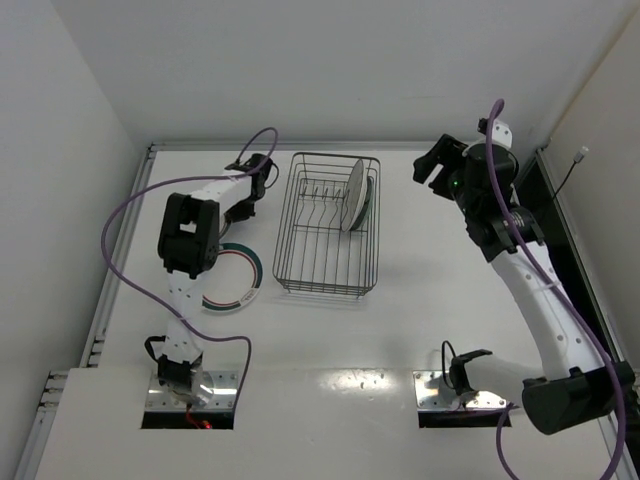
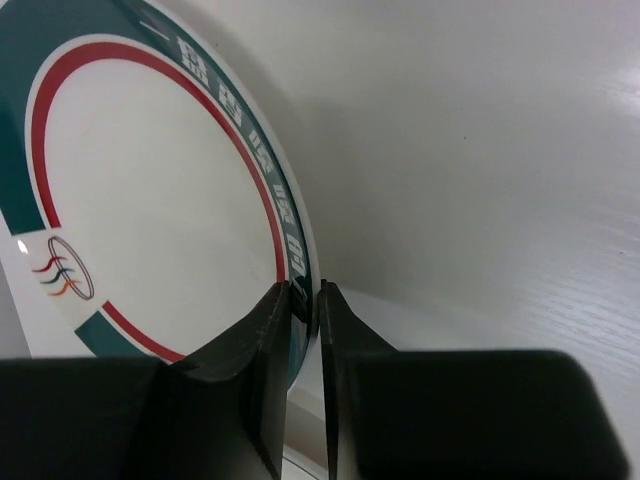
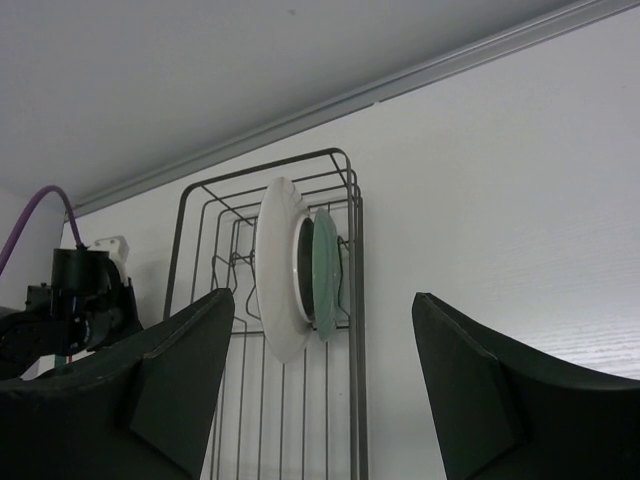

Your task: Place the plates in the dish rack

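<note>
White worktop (image 1: 400, 330) carries a rectangular dark wire dish rack (image 1: 322, 291), with a white-grey round plate (image 3: 280, 270) and a small teal plate (image 3: 326, 272) upright at its 1 o'clock end. At the rack's 10 o'clock, left jaws clamp the rim of a white ceramic plate with green and red rings (image 2: 150, 200). Right jaws stand apart.

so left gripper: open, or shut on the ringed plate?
Shut on it. In the left wrist view the left gripper pinches the rim of the ringed plate between both fingers.
</note>
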